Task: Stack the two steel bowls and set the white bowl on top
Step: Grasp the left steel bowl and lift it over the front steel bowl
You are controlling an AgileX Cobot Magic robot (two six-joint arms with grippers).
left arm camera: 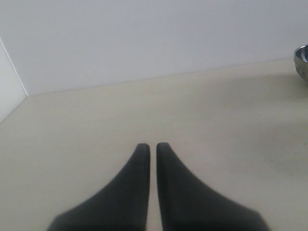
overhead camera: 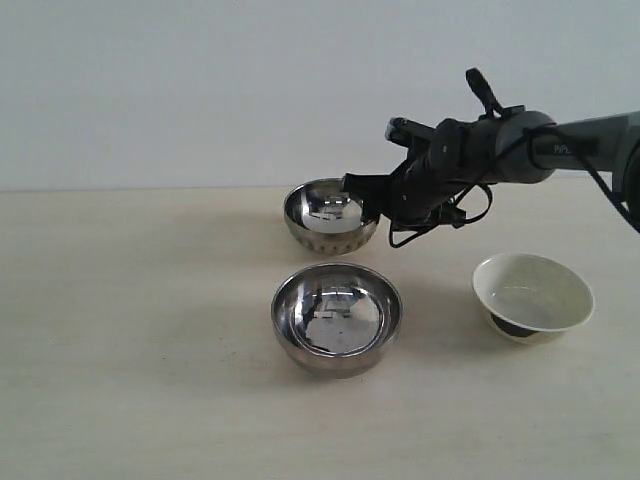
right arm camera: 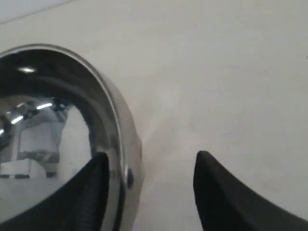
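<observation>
The ribbed steel bowl stands at the back, and the smooth steel bowl sits in front of it. The white bowl rests tilted at the right. My right gripper is open at the ribbed bowl's right rim. In the right wrist view one finger is inside the ribbed bowl and the other outside, so the right gripper straddles the rim without clamping it. My left gripper is shut on nothing above bare table. It is out of the exterior view.
The pale table runs back to a plain white wall. The edge of a steel bowl shows at the side of the left wrist view. The right arm's cables hang just to the right of the ribbed bowl.
</observation>
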